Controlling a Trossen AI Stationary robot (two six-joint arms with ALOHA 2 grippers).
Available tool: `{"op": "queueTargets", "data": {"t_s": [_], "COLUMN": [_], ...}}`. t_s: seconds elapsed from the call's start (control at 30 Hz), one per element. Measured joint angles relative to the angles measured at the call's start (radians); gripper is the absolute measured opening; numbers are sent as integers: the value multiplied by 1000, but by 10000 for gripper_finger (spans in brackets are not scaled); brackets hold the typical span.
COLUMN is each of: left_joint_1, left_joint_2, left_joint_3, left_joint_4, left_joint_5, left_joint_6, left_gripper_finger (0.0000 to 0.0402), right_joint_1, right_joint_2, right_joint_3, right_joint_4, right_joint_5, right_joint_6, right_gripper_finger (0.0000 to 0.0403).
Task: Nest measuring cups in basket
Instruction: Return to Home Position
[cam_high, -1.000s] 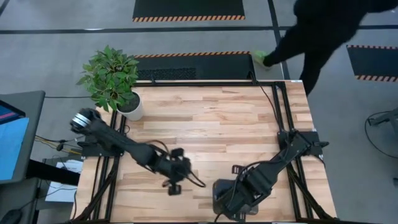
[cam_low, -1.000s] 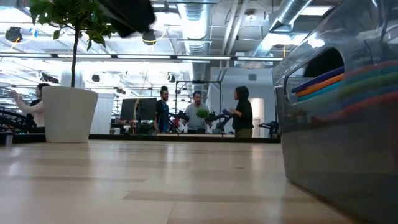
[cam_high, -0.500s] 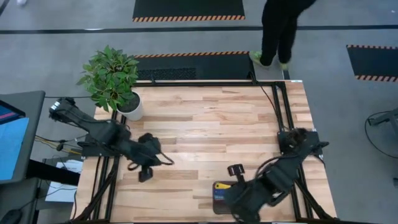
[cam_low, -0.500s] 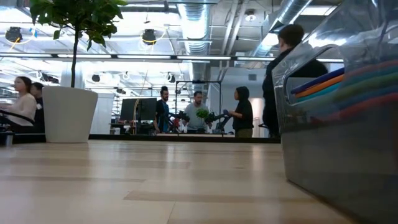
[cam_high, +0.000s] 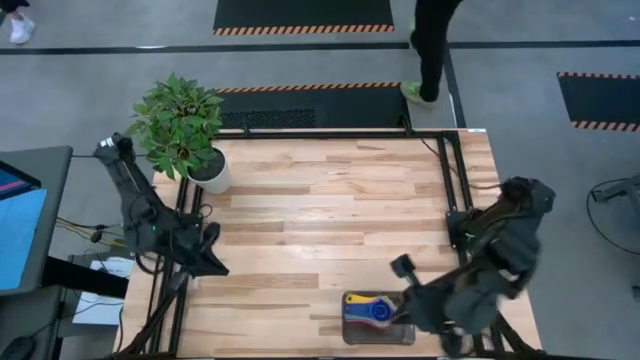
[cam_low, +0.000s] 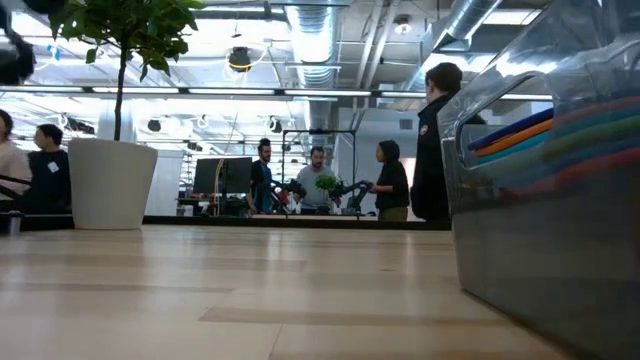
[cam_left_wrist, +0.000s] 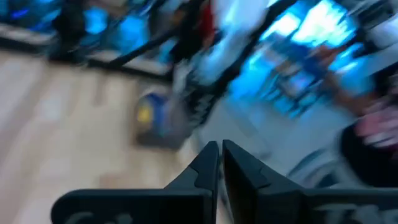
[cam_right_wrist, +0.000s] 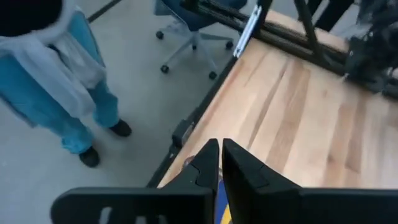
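Observation:
The dark grey see-through plastic basket (cam_high: 352, 318) stands at the table's near edge, right of the middle. The measuring cups (cam_high: 378, 312) sit nested inside it, a blue one on top. In the low view the basket wall (cam_low: 560, 230) fills the right side, and stacked coloured handles (cam_low: 510, 135) show through a slot. My right gripper (cam_right_wrist: 219, 152) is slightly open and hovers just right of the basket (cam_high: 420, 312), touching nothing. My left gripper (cam_left_wrist: 219, 154) is shut and hovers by the table's left edge (cam_high: 212, 264), far from the basket (cam_left_wrist: 155, 121).
A potted plant (cam_high: 182, 128) stands at the far left corner, with its white pot (cam_low: 110, 182) in the low view. Bare wood (cam_high: 340, 200) spreads across the middle. A person (cam_high: 432, 45) walks beyond the far edge; another stands by the near edge (cam_right_wrist: 56, 74).
My left arm has drawn back from the near middle of the table to its left edge. My right arm has lifted and pulled away to the right, uncovering the basket with the nested cups. A person has walked past the far edge.

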Motion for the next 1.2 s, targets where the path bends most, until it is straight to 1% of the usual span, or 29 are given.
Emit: {"op": "queueTargets", "data": {"t_s": [0.07, 0.13, 0.17, 0.23, 0.3, 0.4, 0.5, 0.57, 0.63, 0.7, 0.77, 0.83, 0.93, 1.0, 1.03, 1.1, 1.2], "left_joint_1": [24, 36, 42, 58, 74, 110, 182, 250, 339, 439, 541, 637, 765, 824, 848, 881, 896], "left_joint_2": [-75, -127, -139, -142, -135, -135, -136, -136, -135, -126, -115, -108, -94, -84, -82, -83, -87], "left_joint_3": [-108, -176, -191, -202, -202, -201, -215, -224, -224, -224, -224, -225, -225, -226, -238, -293, -418], "left_joint_4": [169, 277, 301, 290, 278, 272, 273, 275, 277, 282, 296, 305, 310, 312, 340, 452, 619], "left_joint_5": [71, 114, 117, 116, 123, 132, 145, 192, 262, 349, 446, 526, 609, 645, 658, 684, 740], "left_joint_6": [42, 81, 97, 99, 99, 155, 203, 226, 240, 249, 261, 266, 243, 232, 233, 229, 137], "left_gripper_finger": [11, 11, 11, 11, 11, 11, 11, 11, 11, 11, 11, 11, 11, 11, 11, 11, 11], "right_joint_1": [-12, -22, -26, -38, -57, -106, -162, -198, -235, -268, -294, -320, -358, -384, -397, -421, -446], "right_joint_2": [-60, -147, -202, -321, -429, -598, -789, -904, -1002, -1084, -1150, -1210, -1282, -1318, -1335, -1372, -1409], "right_joint_3": [-191, -415, -529, -764, -975, -1239, -1472, -1616, -1739, -1825, -1876, -1904, -1913, -1915, -1915, -1916, -1916], "right_joint_4": [150, 371, 499, 783, 996, 1170, 1341, 1454, 1557, 1608, 1597, 1550, 1460, 1398, 1367, 1320, 1286], "right_joint_5": [-6, -33, -72, -156, -210, -229, -243, -287, -326, -332, -335, -343, -341, -342, -342, -341, -354], "right_joint_6": [13, 24, 14, -3, -2, 23, 10, -6, -5, -4, -5, -5, -6, -8, -8, -8, -8], "right_gripper_finger": [45, 44, 43, 43, 43, 45, 45, 44, 43, 42, 44, 45, 45, 44, 43, 42, 44]}}
